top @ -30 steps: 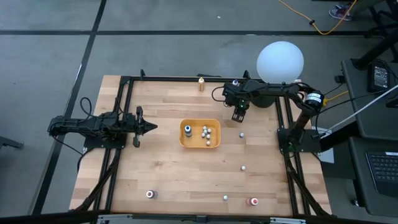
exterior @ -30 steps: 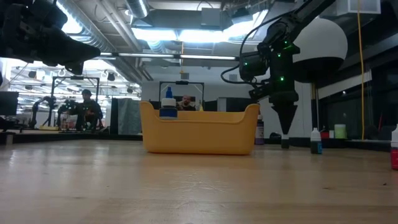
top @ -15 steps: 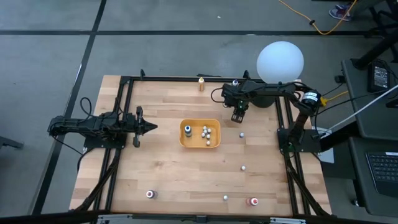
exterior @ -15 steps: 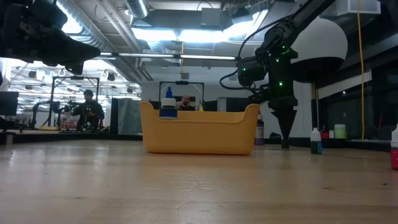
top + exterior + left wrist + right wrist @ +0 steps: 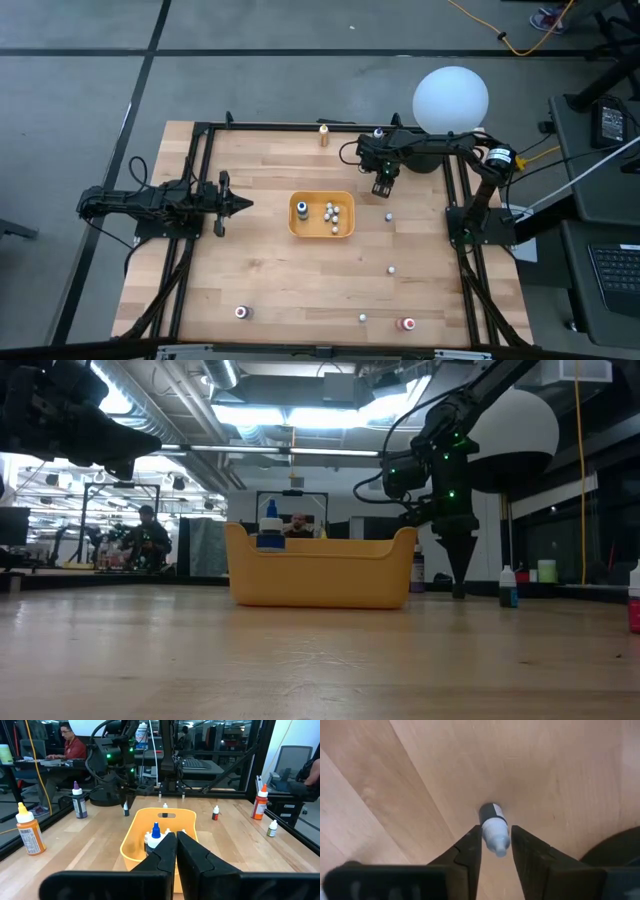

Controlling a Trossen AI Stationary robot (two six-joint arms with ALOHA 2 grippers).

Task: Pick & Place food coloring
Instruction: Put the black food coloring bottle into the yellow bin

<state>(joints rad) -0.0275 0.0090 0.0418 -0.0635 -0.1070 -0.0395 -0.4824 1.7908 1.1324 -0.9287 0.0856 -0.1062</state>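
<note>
Food coloring bottles (image 5: 333, 213) — small, mostly white-capped, one blue-capped — stand clustered in the orange tray. Singles scattered right of it and along the near edge, one red (image 5: 407, 324). One dark-bodied, white-capped bottle (image 5: 494, 827) upright at far right.
</note>
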